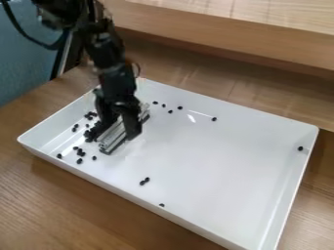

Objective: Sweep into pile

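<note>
Nearest the camera, the wooden worktop (58, 215) runs along the near long side of one white tray (209, 166). Inside, toward the tray's left short side, the pincer (116, 133) points down, narrowed around one pale, ribbed block (118, 133). The block appears to be held low and lengthwise so that its long face can push many small pieces at once; the tray's raised walls probably serve to stop them rolling off.

The task's dark pieces (79, 161) lie mostly between the block and the left corner. Against the block they bunch too tightly to count. About four sit together near the left short side, three more just below those, and six scatter toward the left corner. Beyond the block, five are strewn along the far long side. Three lie by the near long side, two of them side by side, and one rests at the right short side, well apart. That makes about twenty-two, besides the bunch. The strays likely still need gathering.

Behind the tray stands one wooden ledge (215, 24).
</note>
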### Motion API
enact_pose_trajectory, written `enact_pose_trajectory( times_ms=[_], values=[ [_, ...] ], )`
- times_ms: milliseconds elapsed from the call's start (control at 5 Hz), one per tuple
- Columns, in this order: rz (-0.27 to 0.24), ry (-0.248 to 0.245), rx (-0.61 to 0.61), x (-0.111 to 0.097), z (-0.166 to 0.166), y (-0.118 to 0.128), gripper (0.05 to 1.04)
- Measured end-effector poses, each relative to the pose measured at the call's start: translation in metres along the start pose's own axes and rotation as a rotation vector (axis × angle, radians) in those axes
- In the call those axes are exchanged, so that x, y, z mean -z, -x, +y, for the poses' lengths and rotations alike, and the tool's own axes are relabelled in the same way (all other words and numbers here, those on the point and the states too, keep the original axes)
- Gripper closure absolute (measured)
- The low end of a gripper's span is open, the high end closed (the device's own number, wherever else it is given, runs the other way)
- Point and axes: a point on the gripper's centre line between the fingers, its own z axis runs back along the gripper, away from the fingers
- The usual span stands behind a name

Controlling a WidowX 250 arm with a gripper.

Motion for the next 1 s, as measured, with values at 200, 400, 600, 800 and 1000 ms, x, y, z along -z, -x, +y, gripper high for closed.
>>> enact_pose_trajectory(
  times_ms=[200, 400, 600, 800, 1000],
  values=[
    [-0.031, -0.005, 0.002, -0.015, -0.006, -0.005, 0.083],
    [-0.072, -0.006, 0.022, -0.034, -0.016, -0.011, 0.083],
    [-0.079, 0.013, 0.075, -0.05, -0.038, -0.014, 0.083],
    [-0.046, 0.058, 0.144, -0.049, -0.069, -0.017, 0.083],
    [-0.053, 0.065, 0.21, -0.051, -0.097, -0.023, 0.083]
  ],
)
